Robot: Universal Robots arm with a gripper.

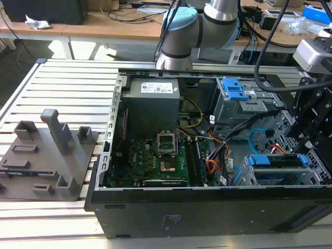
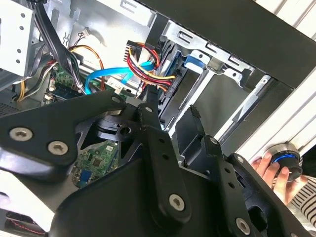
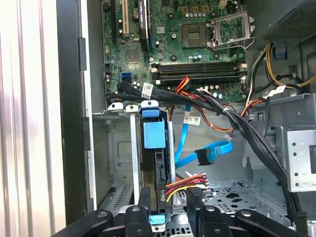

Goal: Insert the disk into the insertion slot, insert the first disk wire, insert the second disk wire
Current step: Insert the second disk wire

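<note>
Spread fingers point(image 3: 195, 200) just short of the disk point(image 3: 159, 168) in the insertion slot point(image 3: 118, 158)

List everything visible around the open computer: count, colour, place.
computer case: one, black, open on the table.
table: one, pale slatted, under the case.
fixture block: one, grey, exterior view's left of case.
motherboard: one, green, inside the case.
disk: one, blue carrier, seated in the insertion slot.
insertion slot: one, grey, case's end at exterior view's right.
bracket: one, blue, atop the taller cage.
flat cable: one, blue, hanging free beside the disk.
wire bundle: one, red-yellow-black, by the disk's end.
arm: one, grey and pale blue, behind the case.
hand: one, black, open, at the disk's end.
person's fingers: on a blue-ringed knob outside the case.
</note>
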